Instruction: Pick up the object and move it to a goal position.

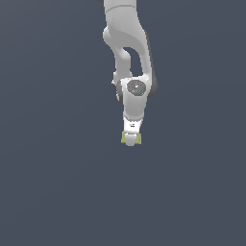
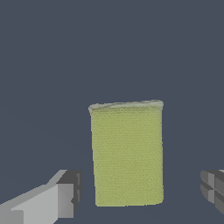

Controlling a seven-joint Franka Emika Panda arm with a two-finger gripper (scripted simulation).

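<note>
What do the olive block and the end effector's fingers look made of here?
Olive block: matte, finely grained like cloth or foam, though as a render that stays a guess. Fingers: smooth, flat grey, like plastic or painted metal, with darker ridged pads.

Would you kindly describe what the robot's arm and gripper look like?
The arm is glossy white with rounded links and dark joint seams, plus a dark round cap with small coloured dots. The gripper is white; the wrist view shows blocky grey fingers with darker ridged pads.

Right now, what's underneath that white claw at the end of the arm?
A yellow-green block lies under the open tool, between its fingers, with gaps either side. In the exterior view the tool covers most of it.
</note>
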